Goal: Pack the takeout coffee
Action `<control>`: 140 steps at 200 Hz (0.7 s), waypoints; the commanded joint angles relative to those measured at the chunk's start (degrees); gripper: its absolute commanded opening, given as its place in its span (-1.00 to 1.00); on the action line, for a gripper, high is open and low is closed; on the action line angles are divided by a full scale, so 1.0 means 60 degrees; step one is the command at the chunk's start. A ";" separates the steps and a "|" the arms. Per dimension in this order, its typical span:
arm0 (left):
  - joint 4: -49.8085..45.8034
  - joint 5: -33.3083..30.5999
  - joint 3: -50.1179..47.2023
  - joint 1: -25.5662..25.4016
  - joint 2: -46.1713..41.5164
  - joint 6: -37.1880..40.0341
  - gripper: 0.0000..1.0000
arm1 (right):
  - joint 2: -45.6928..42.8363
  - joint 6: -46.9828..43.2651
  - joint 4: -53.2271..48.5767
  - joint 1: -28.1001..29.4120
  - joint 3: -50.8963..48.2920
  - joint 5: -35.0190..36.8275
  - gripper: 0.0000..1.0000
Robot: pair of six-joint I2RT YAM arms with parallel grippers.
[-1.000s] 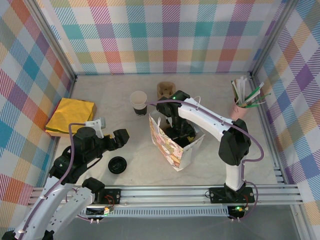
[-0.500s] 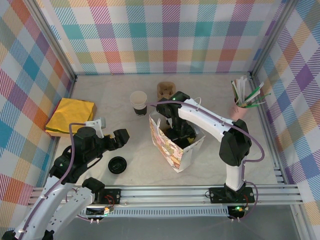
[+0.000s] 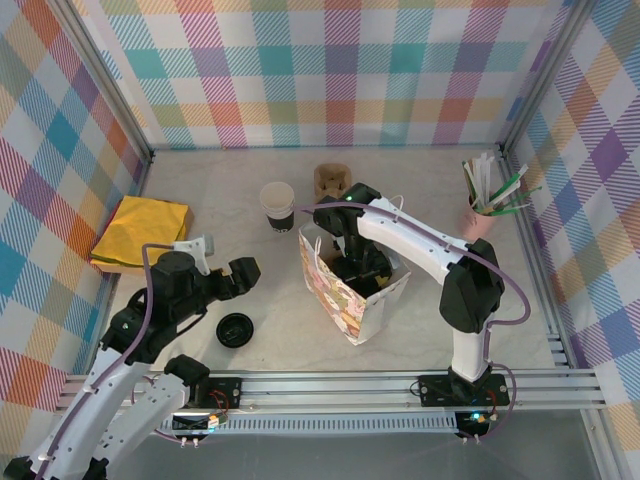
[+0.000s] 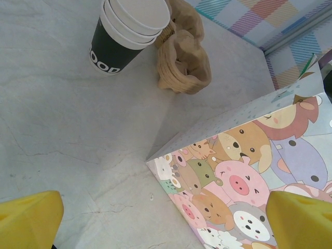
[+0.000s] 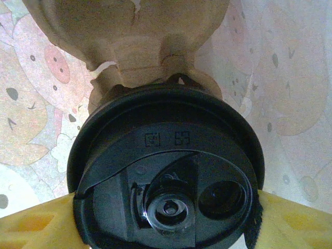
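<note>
Marble-look table [image 3: 420, 190] inside plaid walls, with a cartoon-animal paper bag [image 3: 345, 295] standing open at centre. The right arm reached over from the right and down into the bag mouth, with the right end effector [image 5: 168, 223] low inside it. The left arm was parked at the near left, its left end effector [image 3: 245, 272] over bare table near the loose black lid [image 3: 234, 329], yellow fingers wide apart and holding nothing. Its wrist view looked at the bag's near corner, with the stack of empty cups [image 4: 129, 26] and the brown pulp carriers [image 4: 181, 57] behind. Yellow napkins [image 3: 140, 232] lay far left and a pink cup of stirrers [image 3: 485, 205] stood far right, both well apart from the bag.

In the right wrist view the takeout coffee [image 5: 166, 166] was inside the bag, black lid facing the camera. Yellow fingers [image 5: 31, 225] pressed in on either side of it, so the end effector looked clamped on the cup. Just beyond it a pulp cup carrier [image 5: 135, 36] sat in the bag, printed walls round both. Whether the cup base rested on anything could not be told.

Step in hand, as judged: lowering the coffee into the bag, late in the task. The next move would call for settling the cup upright by or in the carrier. Then the fingers would part and lift straight up out of the mouth, without snagging the paper walls or tipping the cup
</note>
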 commanded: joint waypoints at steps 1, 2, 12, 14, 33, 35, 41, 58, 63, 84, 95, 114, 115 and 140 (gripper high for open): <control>0.0816 0.0513 -0.0211 -0.0014 0.0247 -0.0189 1.00 | -0.0135 0.0076 -0.0025 0.0081 -0.0196 -0.0158 0.36; 0.0834 0.0529 -0.0211 -0.0014 0.0249 -0.0192 1.00 | -0.0136 0.0081 -0.0021 0.0084 -0.0196 -0.0158 0.36; 0.1034 0.0629 -0.0188 -0.0014 0.0440 -0.0306 1.00 | -0.0144 0.0087 -0.0011 0.0088 -0.0211 -0.0156 0.36; 0.1062 0.0653 -0.0184 -0.0014 0.0467 -0.0318 1.00 | -0.0146 0.0087 -0.0005 0.0088 -0.0211 -0.0158 0.36; 0.1361 0.0767 -0.0124 -0.0014 0.0721 -0.0415 0.99 | -0.0159 0.0095 0.0011 0.0088 -0.0240 -0.0158 0.36; 0.1386 0.0776 -0.0131 -0.0014 0.0728 -0.0422 0.99 | -0.0165 0.0100 0.0008 0.0088 -0.0236 -0.0158 0.36; 0.1528 0.0816 -0.0151 -0.0009 0.0787 -0.0479 1.00 | -0.0180 0.0092 0.0003 0.0088 -0.0253 -0.0158 0.36; 0.1905 0.1050 -0.0182 -0.0029 0.0990 -0.0637 0.97 | -0.0214 0.0102 0.0011 0.0088 -0.0269 -0.0158 0.36; 0.2001 0.1132 -0.0183 -0.0043 0.1059 -0.0679 0.95 | -0.0225 0.0102 0.0009 0.0088 -0.0269 -0.0145 0.36; 0.2330 0.1316 -0.0099 -0.0127 0.1394 -0.0802 0.86 | -0.0225 0.0101 0.0034 0.0088 -0.0298 -0.0173 0.36; 0.2529 0.1350 -0.0056 -0.0236 0.1526 -0.0826 0.84 | -0.0230 0.0094 0.0058 0.0088 -0.0313 -0.0173 0.36; 0.2815 0.1349 0.0064 -0.0454 0.1802 -0.0833 0.81 | -0.0225 0.0079 0.0063 0.0088 -0.0313 -0.0173 0.36; 0.2830 0.1349 0.0073 -0.0469 0.1818 -0.0836 0.81 | -0.0225 0.0076 0.0059 0.0088 -0.0313 -0.0173 0.36; 0.3077 0.1391 0.0333 -0.0748 0.2275 -0.0798 0.81 | -0.0220 0.0072 0.0034 0.0088 -0.0299 -0.0144 0.36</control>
